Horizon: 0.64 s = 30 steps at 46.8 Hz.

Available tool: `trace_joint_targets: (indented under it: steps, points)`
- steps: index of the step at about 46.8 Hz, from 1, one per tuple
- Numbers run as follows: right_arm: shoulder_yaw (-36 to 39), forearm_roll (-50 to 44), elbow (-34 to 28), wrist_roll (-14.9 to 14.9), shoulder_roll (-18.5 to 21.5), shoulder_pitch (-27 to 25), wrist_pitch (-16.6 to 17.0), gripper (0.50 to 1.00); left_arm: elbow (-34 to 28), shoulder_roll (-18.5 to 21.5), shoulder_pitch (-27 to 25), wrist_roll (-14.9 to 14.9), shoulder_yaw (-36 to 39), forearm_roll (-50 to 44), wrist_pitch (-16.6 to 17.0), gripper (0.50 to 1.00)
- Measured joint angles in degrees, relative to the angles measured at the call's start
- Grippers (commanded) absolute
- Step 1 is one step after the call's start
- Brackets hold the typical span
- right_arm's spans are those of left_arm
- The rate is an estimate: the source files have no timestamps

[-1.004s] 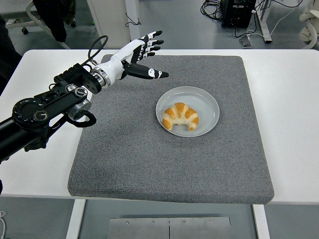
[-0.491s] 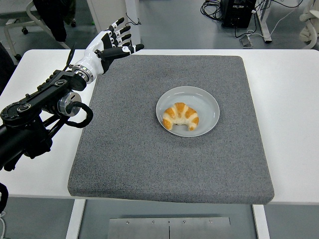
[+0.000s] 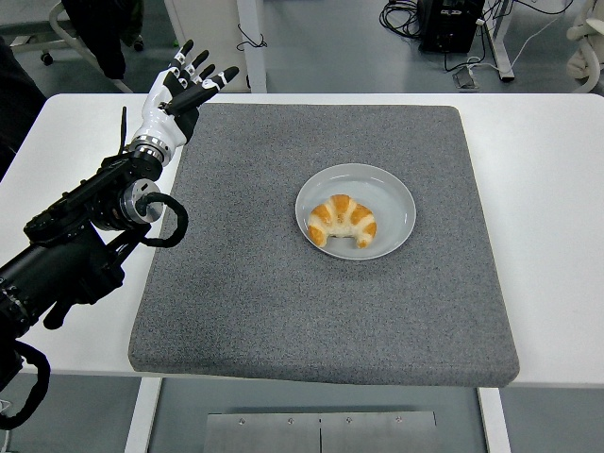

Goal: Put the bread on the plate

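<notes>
We saw only the left arm [image 3: 75,245], black and jointed, coming in from the left edge and angling up toward the far left. Its white and black hand [image 3: 175,94] was raised at the end of a straight wrist, palm turned toward the right. The fingers [image 3: 200,74] were spread and extended, holding nothing. A black cable looped beside the forearm.

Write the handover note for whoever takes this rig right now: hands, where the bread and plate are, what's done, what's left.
Left hand: open, fingers spread, empty, above the table's far left, by the grey felt mat's corner.
Right hand: not in view.
Golden croissant-shaped bread: lying on the round pale grey plate, toward its near-left side.
Plate: on the mat, right of centre.
Done: bread is on the plate.
Left: nothing visible, beyond parking the left arm.
</notes>
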Motion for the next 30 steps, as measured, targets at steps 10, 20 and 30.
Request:
trace_joint_targets:
  steps: [10,20,30]
  points:
    - [0.0,0.0,0.0,0.0,0.0,0.01,0.01,1.0,4.98,-2.79,-0.05,-0.09,-3.07,-0.93,-2.01,0.968]
    - [0.25,0.0,0.7,0.0,0.0,0.86,0.13,1.0,9.21,-4.33,-0.25,-0.1,-4.47,-0.94,-4.8,0.968]
    - [0.01,0.0,0.46,0.0,0.0,1.09,0.15,1.0,9.44,-4.78,-0.28,-0.17,-5.43,-1.42,-5.2,0.968]
